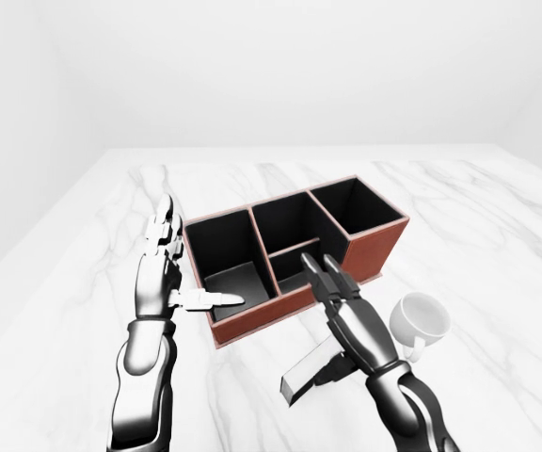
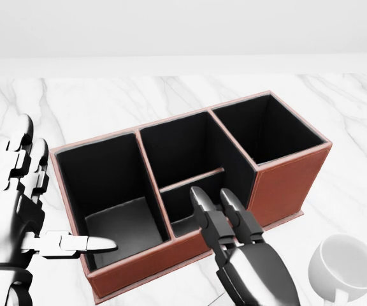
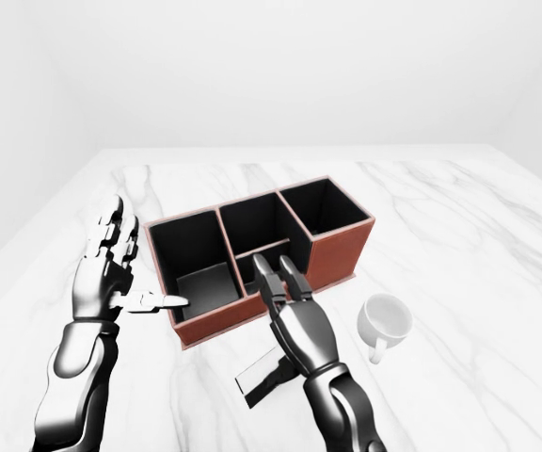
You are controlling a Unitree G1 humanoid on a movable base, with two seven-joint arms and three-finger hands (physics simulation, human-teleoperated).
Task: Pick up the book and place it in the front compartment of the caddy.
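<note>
L hand [image 1: 163, 273] open, fingers [image 1: 165, 221] splayed up, thumb sideways; R hand [image 1: 351, 315] fingers extended fwd.

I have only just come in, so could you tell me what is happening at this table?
A humanoid robot is working at a white marble table with a brown leather caddy with black compartments. Its right hand is over a thin grey book lying flat beside the caddy's near wall, fingers pointing over the small middle compartment; the book is not yet in the caddy. Its left hand hovers open at the caddy's left end. A white ceramic cup lies on the right.
</note>
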